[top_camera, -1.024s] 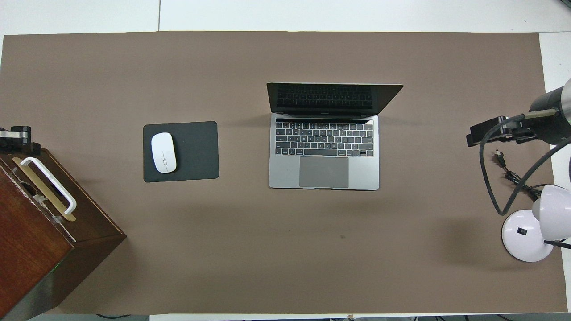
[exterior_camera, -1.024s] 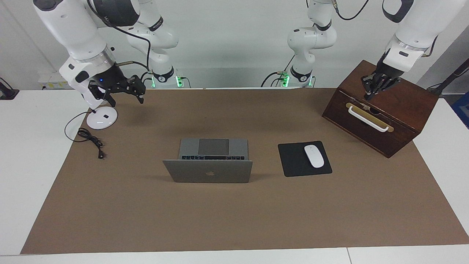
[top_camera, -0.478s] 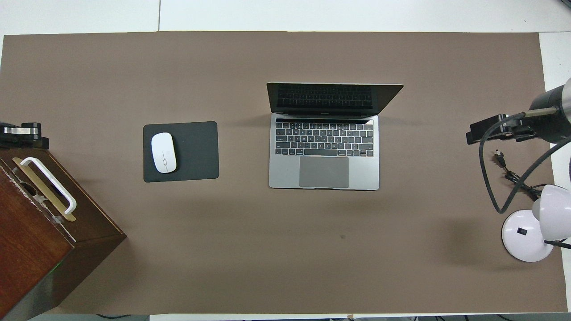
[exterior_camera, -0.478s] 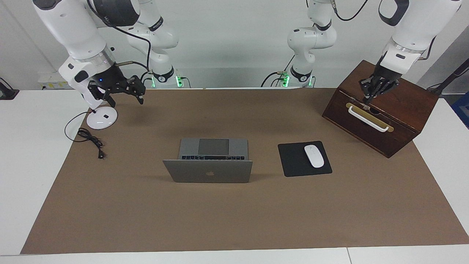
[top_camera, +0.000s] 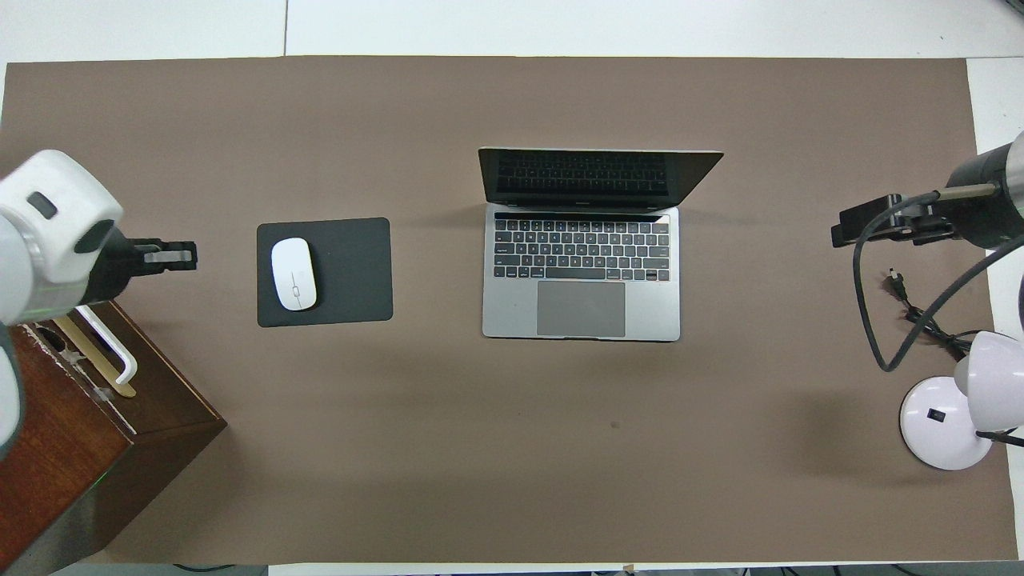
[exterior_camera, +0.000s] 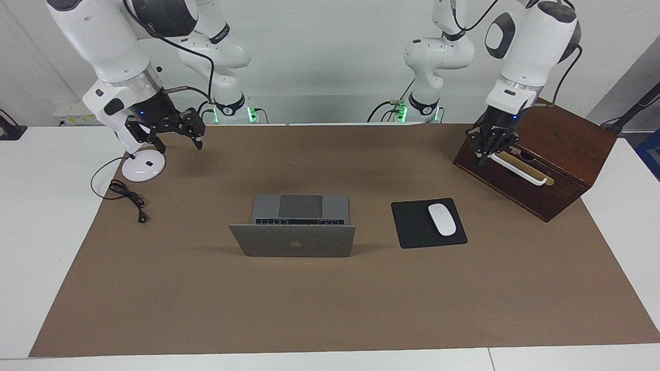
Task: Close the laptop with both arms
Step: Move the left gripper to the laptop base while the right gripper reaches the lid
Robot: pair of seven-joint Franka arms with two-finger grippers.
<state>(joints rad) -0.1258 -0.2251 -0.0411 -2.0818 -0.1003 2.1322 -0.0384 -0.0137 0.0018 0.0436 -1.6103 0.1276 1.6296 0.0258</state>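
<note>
The silver-grey laptop [exterior_camera: 294,240] stands open in the middle of the brown mat, lid upright, with its keyboard and trackpad [top_camera: 580,272] facing the robots. My left gripper [exterior_camera: 483,152] hangs shut and empty in front of the wooden box's white handle; seen from above, the left gripper [top_camera: 182,256] is over bare mat between the box and the mouse pad. My right gripper [exterior_camera: 176,140] hovers open and empty over the mat beside the lamp base, toward the right arm's end of the table, also in the overhead view [top_camera: 850,228]. Neither gripper touches the laptop.
A black mouse pad [exterior_camera: 412,226] with a white mouse [exterior_camera: 442,219] lies beside the laptop toward the left arm's end. A dark wooden box [exterior_camera: 562,149] with a white handle stands at that end. A white lamp base [exterior_camera: 143,166] and a black cable [exterior_camera: 129,198] lie under the right arm.
My left arm has swung off the top of the wooden box toward the laptop, bringing its gripper down in front of the handle. The right gripper has barely shifted. The laptop has not moved.
</note>
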